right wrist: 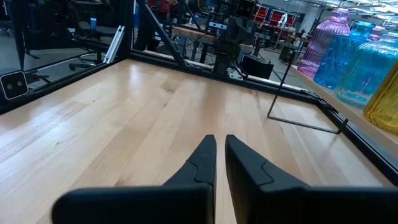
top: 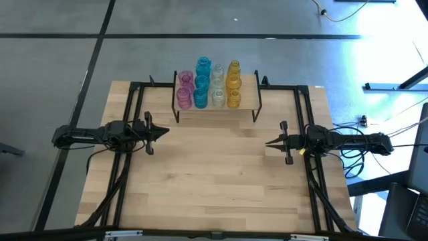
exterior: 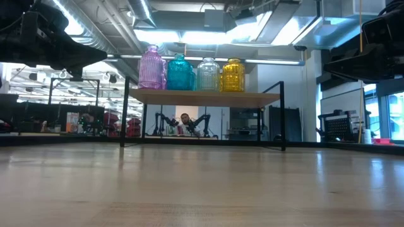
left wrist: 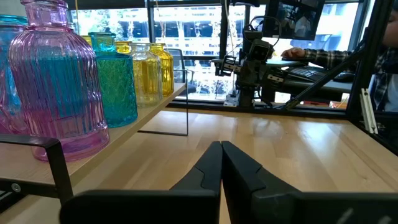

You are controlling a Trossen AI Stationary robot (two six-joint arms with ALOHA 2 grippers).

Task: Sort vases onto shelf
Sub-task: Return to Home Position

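Several glass vases stand upright on the shelf at the table's far middle, in rows by colour: pink, teal-blue, clear, amber-yellow. In the low view they line up on the wood board: pink, blue, clear, yellow. My left gripper hovers shut at the table's left, pointing right. My right gripper hovers shut at the right, pointing left. Neither holds anything.
A black metal frame runs along the table's left, right and far sides. Bare wood tabletop lies between the grippers and toward the near edge. A person sits in the room beyond the table.
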